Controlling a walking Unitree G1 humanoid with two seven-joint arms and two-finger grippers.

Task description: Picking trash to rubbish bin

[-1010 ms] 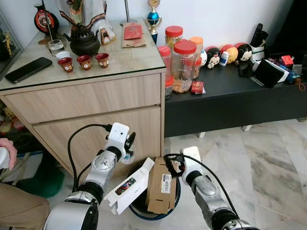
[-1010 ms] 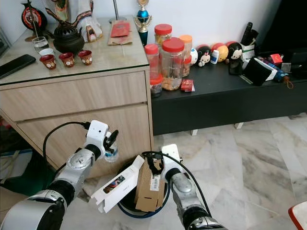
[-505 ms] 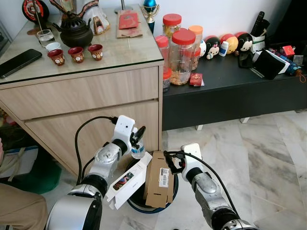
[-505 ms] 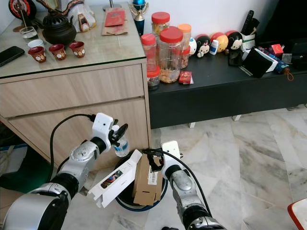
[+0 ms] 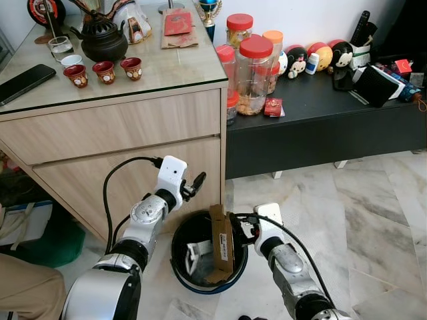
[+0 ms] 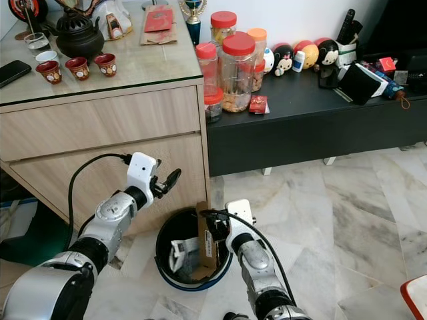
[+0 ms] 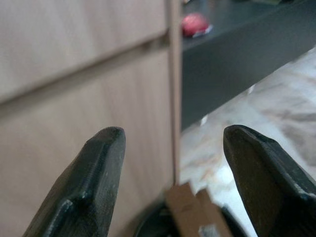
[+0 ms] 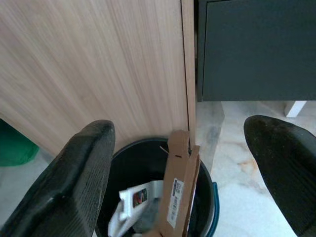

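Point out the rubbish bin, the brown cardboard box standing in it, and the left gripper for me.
rubbish bin (image 5: 179, 275): left eye view, on its blue-edged rim.
brown cardboard box (image 5: 220, 230): left eye view, on its upper flap.
left gripper (image 5: 195, 185): left eye view, between its open fingertips, above the bin.

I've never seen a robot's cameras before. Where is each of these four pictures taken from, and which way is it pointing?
Left eye, right eye: on the head, looking down at the black rubbish bin; both silver arms show.
Left wrist: along the left gripper, facing the wooden cabinet.
Right wrist: along the right gripper, down into the bin.
Shared: the brown cardboard box standing in the bin.
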